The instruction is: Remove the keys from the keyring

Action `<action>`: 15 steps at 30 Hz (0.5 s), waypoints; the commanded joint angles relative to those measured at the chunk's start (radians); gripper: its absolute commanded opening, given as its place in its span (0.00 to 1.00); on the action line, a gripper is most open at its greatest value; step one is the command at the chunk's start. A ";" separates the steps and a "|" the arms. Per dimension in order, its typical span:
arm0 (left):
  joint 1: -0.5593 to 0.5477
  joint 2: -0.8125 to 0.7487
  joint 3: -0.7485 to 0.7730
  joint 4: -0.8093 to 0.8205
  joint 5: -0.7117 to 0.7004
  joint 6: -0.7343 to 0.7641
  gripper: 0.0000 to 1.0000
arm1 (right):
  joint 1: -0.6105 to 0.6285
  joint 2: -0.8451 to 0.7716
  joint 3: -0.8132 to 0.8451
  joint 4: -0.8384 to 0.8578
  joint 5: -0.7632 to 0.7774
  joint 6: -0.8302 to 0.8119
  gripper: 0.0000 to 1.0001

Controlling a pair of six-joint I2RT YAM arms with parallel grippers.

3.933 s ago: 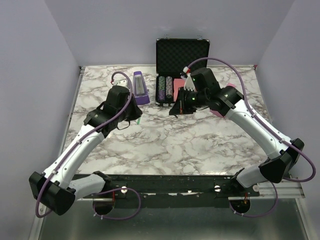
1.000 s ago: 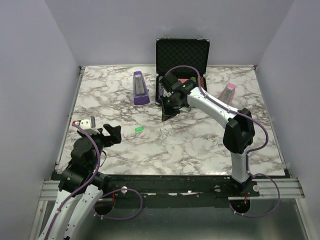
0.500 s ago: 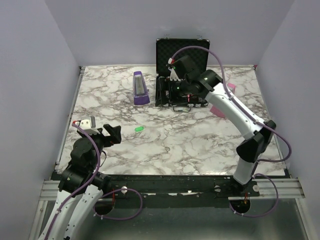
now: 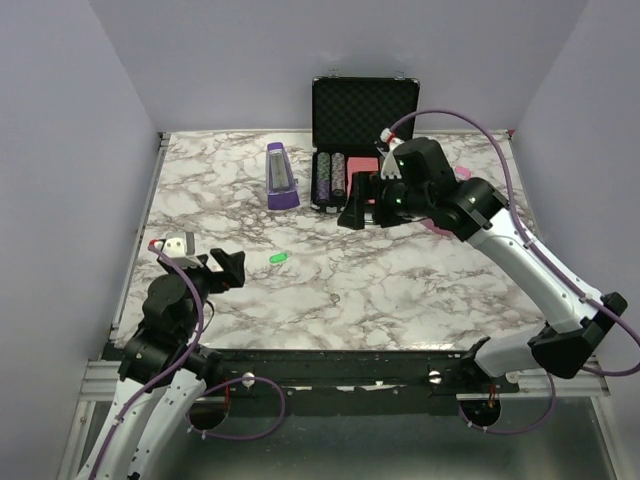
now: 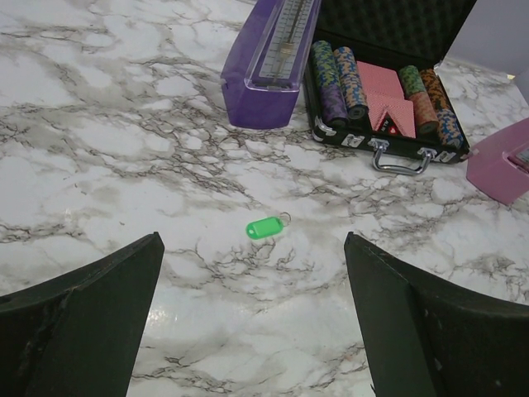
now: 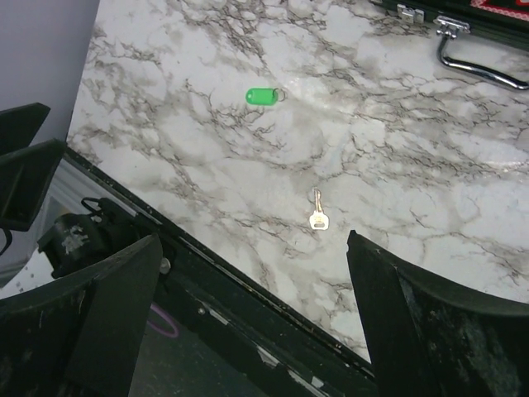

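Observation:
The keyring (image 5: 264, 227), a small green oval tag on a thin metal ring, lies flat on the marble, also seen from above (image 4: 278, 258) and in the right wrist view (image 6: 261, 96). One small silver key (image 6: 317, 217) lies loose on the marble, well apart from the tag. My left gripper (image 5: 252, 273) is open, raised at the near left (image 4: 222, 268), with the tag ahead of it and nothing between its fingers. Over the front of the chip case, my right gripper (image 4: 362, 205) is raised and open (image 6: 252, 248), holding nothing.
An open black case (image 4: 363, 110) of poker chips stands at the back centre, its handle (image 6: 479, 66) toward me. A purple metronome-shaped object (image 4: 280, 176) stands left of it, a pink object (image 5: 500, 161) right of it. The table's near edge rail (image 6: 207, 273) shows under the right gripper.
The right gripper has opened and barely moved. The left arm has moved toward the near left and its gripper has opened.

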State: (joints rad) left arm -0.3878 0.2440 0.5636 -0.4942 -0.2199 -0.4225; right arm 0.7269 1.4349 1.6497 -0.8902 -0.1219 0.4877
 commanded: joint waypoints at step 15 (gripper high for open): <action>0.006 0.122 -0.250 0.486 -0.050 0.148 0.99 | 0.006 -0.372 -0.358 0.220 0.088 0.069 1.00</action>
State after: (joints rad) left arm -0.3878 0.3237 0.3805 -0.2317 -0.2203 -0.3431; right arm 0.7269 1.1126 1.3495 -0.7227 -0.0658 0.5247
